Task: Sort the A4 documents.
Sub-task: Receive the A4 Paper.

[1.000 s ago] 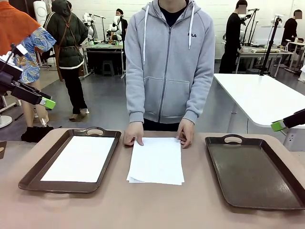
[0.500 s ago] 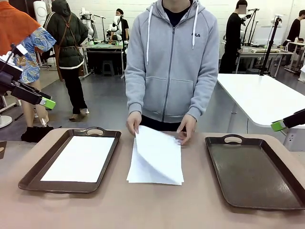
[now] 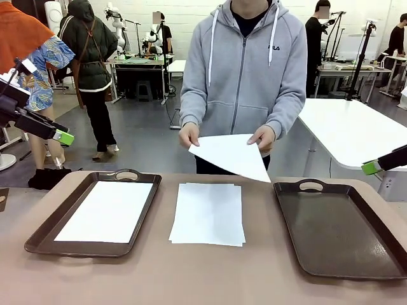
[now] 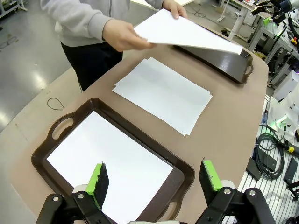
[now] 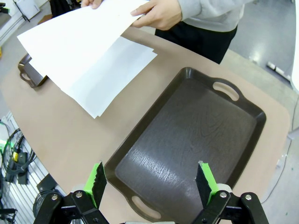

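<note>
Left gripper (image 4: 154,178): black fingers with green pads, jaws spread wide, nothing between them. It hangs in the air, touching nothing. Its wrist camera looks down on the dark brown rectangular handled plastic tray (image 4: 63,128) on the robot's left side of the table.

Right gripper (image 5: 151,181): jaws also wide apart, nothing held, clear of all surfaces. Its wrist camera looks down on the second dark brown handled tray (image 5: 187,140) on the robot's right, whose whole grained floor is showing.

Table: light brown, rounded-corner top (image 3: 191,276). Both trays lie flat on it, long sides running away from the robot, well apart.

A4 documents, three positions:
- One plain white paper sheet (image 3: 108,211) lies flat inside the left tray, a little smaller than its floor.
- A small loose stack of white sheets (image 3: 208,214) lies on the bare table between the two trays, edges slightly fanned, touching neither tray.
- One single white sheet (image 3: 232,155) is held in the air above the far edge of the table by the person in the grey zip hoodie. One hand (image 3: 189,135) pinches its picture-left corner, the other hand (image 3: 264,136) its far edge. The sheet tilts, its free corner dipping toward the right tray's handle (image 3: 311,185) without touching it.
</note>
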### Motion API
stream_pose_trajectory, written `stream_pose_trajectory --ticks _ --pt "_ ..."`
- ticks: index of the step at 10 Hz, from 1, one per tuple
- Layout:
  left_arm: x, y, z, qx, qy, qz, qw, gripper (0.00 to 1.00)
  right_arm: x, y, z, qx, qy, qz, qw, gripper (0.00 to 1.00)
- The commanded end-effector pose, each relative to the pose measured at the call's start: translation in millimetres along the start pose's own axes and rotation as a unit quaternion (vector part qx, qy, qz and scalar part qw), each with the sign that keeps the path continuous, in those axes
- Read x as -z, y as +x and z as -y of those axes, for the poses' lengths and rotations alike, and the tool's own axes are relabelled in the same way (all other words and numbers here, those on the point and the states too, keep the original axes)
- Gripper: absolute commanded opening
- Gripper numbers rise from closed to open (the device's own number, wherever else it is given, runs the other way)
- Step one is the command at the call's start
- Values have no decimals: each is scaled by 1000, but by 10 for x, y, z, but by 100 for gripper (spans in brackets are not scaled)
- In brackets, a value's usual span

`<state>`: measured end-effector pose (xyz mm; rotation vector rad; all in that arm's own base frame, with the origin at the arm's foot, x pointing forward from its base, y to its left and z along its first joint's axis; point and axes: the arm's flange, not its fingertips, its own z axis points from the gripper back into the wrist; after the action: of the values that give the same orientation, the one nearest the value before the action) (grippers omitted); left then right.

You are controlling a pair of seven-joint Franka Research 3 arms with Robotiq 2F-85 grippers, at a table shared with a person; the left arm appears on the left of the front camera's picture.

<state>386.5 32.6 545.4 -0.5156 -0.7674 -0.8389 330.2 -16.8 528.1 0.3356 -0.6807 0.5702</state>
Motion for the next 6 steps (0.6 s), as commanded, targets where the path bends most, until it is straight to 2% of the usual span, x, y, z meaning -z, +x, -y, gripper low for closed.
stream_pose_trajectory --ticks 1,6 --pt "-12 -7 0 5 -3 5 1000 100 14 -3 3 0 6 1 1000 100" --pt "-12 -7 0 5 -3 5 1000 100 14 -3 3 0 6 1 1000 100"
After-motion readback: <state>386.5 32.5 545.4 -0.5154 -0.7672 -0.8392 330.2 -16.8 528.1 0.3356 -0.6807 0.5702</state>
